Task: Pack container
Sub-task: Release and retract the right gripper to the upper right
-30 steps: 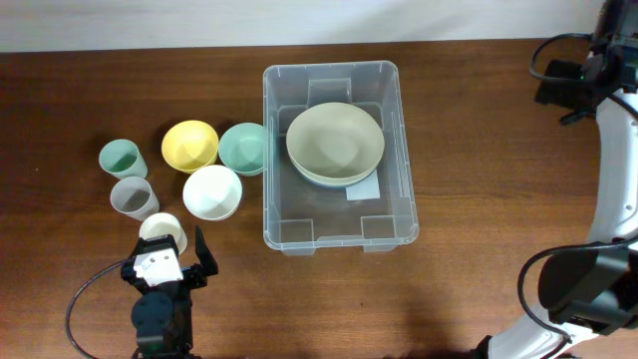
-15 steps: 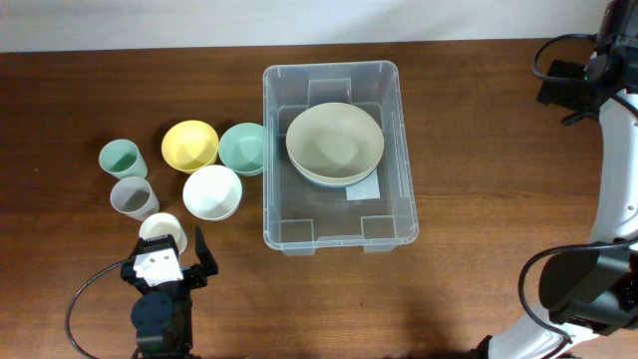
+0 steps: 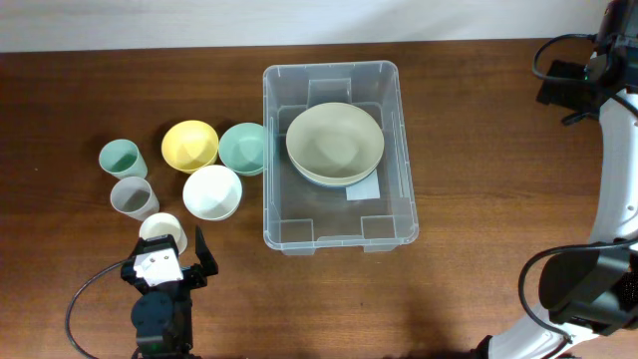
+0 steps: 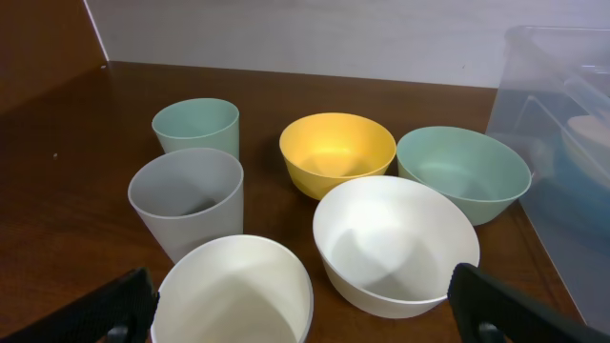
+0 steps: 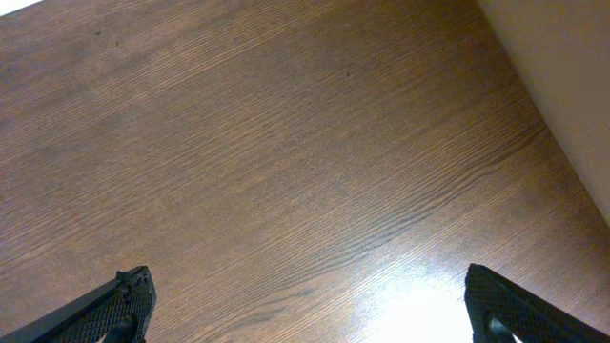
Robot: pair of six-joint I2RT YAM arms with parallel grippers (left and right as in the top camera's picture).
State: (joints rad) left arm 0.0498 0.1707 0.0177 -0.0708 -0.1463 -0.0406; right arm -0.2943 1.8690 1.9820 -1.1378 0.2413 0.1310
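Brown wooden table [image 3: 478,120] carries container [image 3: 309,214] — three bowls [image 3: 211,191], three cups [image 3: 129,195].

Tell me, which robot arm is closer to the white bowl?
Left. The left arm is just in front of the white bowl, jaws open; the right arm is far off, past the container.

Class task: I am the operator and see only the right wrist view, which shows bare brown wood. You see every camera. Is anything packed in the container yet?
Observer: Yes, one large round beige bowl sits inside the large clear rectangular plastic tub.
Operator: What is outside it?
Observer: A small yellow bowl, a mint green bowl and a white bowl stand on the wooden table, left of the tub.
Operator: Any cups?
Observer: Three, further left: a green cup, a grey cup and a cream cup, the last just ahead of the open left hand.
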